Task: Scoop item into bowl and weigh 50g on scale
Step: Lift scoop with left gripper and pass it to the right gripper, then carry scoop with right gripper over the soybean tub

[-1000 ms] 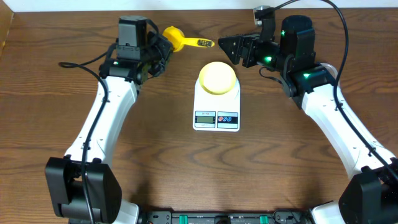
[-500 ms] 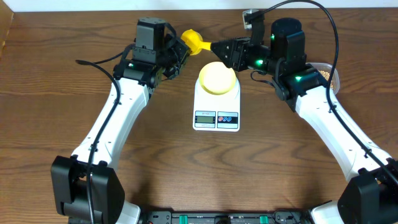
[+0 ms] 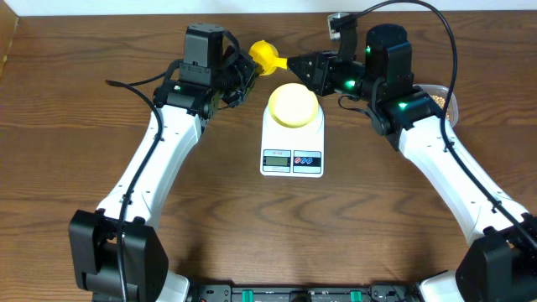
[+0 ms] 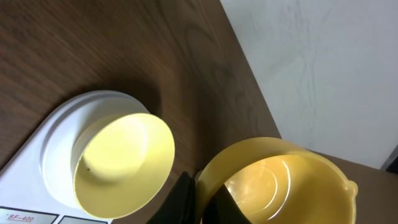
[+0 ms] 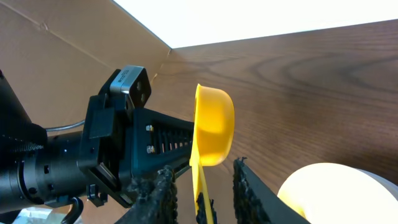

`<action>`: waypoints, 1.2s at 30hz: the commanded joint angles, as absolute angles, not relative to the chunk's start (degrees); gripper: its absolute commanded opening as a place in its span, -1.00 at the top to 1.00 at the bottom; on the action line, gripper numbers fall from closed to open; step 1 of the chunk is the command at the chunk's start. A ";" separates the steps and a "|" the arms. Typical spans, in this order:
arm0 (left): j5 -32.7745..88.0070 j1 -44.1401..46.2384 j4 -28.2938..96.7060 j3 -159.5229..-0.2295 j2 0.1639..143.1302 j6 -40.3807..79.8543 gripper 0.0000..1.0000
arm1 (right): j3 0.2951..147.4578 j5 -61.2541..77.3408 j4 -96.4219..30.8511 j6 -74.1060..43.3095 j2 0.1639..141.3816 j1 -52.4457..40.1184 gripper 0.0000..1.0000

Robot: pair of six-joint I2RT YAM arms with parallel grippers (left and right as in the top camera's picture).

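Pinching the cup wall of a bright yellow plastic measuring scoop (image 3: 267, 57), the left hand (image 3: 248, 70) is clamped fully shut; the left wrist view has its two dark fingers (image 4: 180, 199) either side of the yellow wall, cup mouth turned toward the camera. Scoop sits just behind the far edge of the scale in the overhead view, near the back of the brown wood-grain bench (image 3: 210, 193), handle pointing toward the right arm. Right hand (image 3: 295, 64) is at the handle end: the right wrist view shows the thin handle running down between its two ribbed fingers (image 5: 165, 193), a gap visible on each side, so jaws partly open, straddling and not pinching. White rectangular digital kitchen scale (image 3: 292, 155) lies mid-bench between the two arms, display and three round buttons on its near edge; reading too small to tell. Small round pale yellow-green bowl (image 3: 293, 105) stands upright on the scale's platform. Small round tan beans (image 3: 440, 99) lie in a clear plastic tub (image 3: 456, 107) at far right, mostly hidden behind the right arm, well apart from bowl and scale
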State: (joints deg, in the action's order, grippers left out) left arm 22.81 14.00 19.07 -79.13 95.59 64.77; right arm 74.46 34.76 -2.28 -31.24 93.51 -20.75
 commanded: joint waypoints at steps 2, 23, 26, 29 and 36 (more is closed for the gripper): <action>24.03 13.96 18.92 -79.20 95.79 65.47 0.85 | 75.53 35.09 -2.35 -31.29 93.78 -21.10 0.51; 20.97 12.88 18.37 -79.22 95.79 59.55 -0.50 | 75.53 29.04 -7.97 -31.27 93.76 -15.57 0.98; 20.95 11.77 17.34 -79.22 95.79 51.35 -0.50 | 75.53 29.12 -11.33 -31.22 93.76 -9.58 0.98; 20.97 10.59 16.62 -79.22 95.79 41.67 -0.48 | 75.55 33.06 -11.53 -30.09 93.76 -3.36 0.98; 22.72 11.25 20.21 -79.24 92.68 21.78 -0.26 | 75.59 40.03 -12.97 -27.20 93.21 7.25 0.98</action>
